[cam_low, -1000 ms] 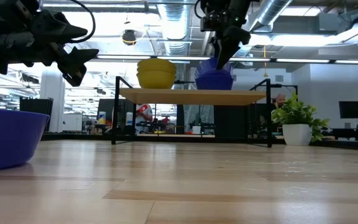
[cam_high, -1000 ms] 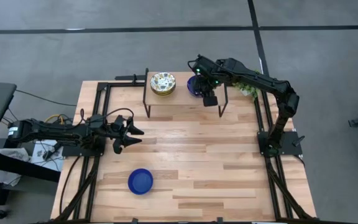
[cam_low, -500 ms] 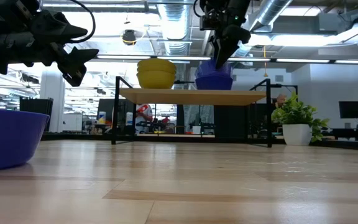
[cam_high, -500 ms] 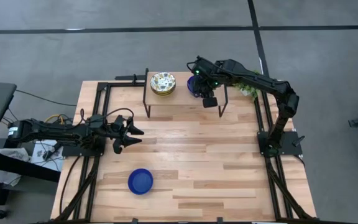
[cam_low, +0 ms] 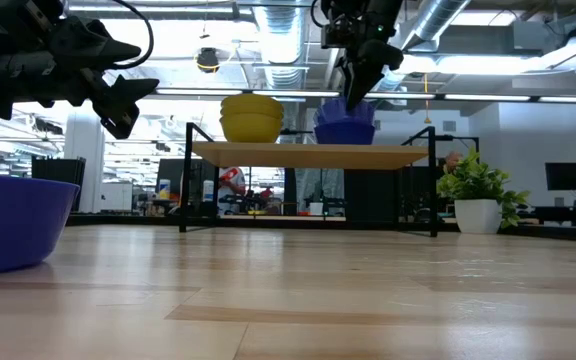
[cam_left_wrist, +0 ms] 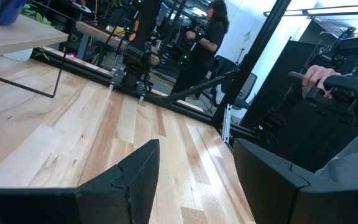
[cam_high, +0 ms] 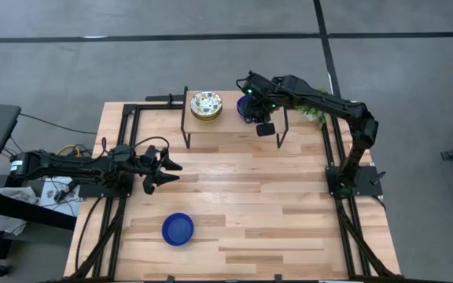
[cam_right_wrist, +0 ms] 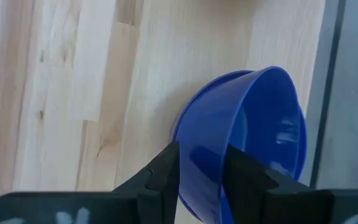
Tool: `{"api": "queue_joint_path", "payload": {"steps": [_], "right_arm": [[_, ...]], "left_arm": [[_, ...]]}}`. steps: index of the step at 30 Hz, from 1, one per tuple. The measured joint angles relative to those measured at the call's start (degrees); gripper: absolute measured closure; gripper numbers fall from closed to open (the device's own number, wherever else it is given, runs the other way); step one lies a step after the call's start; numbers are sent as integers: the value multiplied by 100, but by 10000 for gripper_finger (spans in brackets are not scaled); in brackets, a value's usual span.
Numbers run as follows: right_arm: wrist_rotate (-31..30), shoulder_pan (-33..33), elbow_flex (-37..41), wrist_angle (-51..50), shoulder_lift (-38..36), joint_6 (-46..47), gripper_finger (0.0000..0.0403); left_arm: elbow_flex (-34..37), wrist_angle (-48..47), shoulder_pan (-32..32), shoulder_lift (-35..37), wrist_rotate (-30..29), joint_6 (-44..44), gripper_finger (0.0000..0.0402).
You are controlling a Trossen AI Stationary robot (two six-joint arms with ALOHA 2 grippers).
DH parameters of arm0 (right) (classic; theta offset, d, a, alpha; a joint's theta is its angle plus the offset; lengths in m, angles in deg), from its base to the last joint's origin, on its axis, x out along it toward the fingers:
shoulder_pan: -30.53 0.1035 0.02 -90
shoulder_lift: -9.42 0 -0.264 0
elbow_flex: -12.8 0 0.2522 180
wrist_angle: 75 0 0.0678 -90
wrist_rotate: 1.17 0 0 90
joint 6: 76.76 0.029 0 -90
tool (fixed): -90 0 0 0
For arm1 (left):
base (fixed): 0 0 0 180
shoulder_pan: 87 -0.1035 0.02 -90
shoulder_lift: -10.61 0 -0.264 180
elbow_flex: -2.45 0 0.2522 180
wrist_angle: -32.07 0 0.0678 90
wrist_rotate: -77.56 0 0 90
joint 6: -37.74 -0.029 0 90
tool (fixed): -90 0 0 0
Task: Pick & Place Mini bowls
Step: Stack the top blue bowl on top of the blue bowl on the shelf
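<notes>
Right tool point(cam_high: 252, 111) over the raised wooden shelf point(cam_high: 230, 120) at the far side of the light wooden table point(cam_high: 234, 204), fingers straddling the rim of the top glossy cobalt blue mini bowl point(cam_right_wrist: 244, 143) of a short blue stack; one finger inside the wall, one outside, closing onto it, grip judged not yet firm. Rim pinch presumably chosen because the smooth round bowl offers no other hold and stacking hides the lower wall. Stack of cream floral mini bowls point(cam_high: 206, 104) just beside on the same shelf, apart from the blue stack, yellow-sided from the low view point(cam_low: 251, 116). One more cobalt blue mini bowl point(cam_high: 178, 229) alone on the table near the front edge, well apart from the shelf. Left tool point(cam_high: 167, 170) waiting low over the table's left side, fingers point(cam_left_wrist: 135, 180) half open, empty. Blue stack close to the shelf's right leg and back edge; little sideways room there, so straight lift advisable before travel. Wide bare table between shelf and front bowl for setting down. Potted green plant point(cam_low: 478, 195) beyond the right edge.
</notes>
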Motion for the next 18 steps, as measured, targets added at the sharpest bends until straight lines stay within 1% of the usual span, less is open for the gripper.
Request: {"api": "queue_joint_path", "payload": {"steps": [4,14,18], "right_arm": [[-243,67,0,0,0,-26,306],[-287,118,0,-2,0,-37,334],[-415,118,0,-3,0,-42,342]], "left_arm": [[0,-1,0,0,2,0,198],[0,-2,0,0,2,-2,198],[0,-2,0,0,0,-2,198]]}}
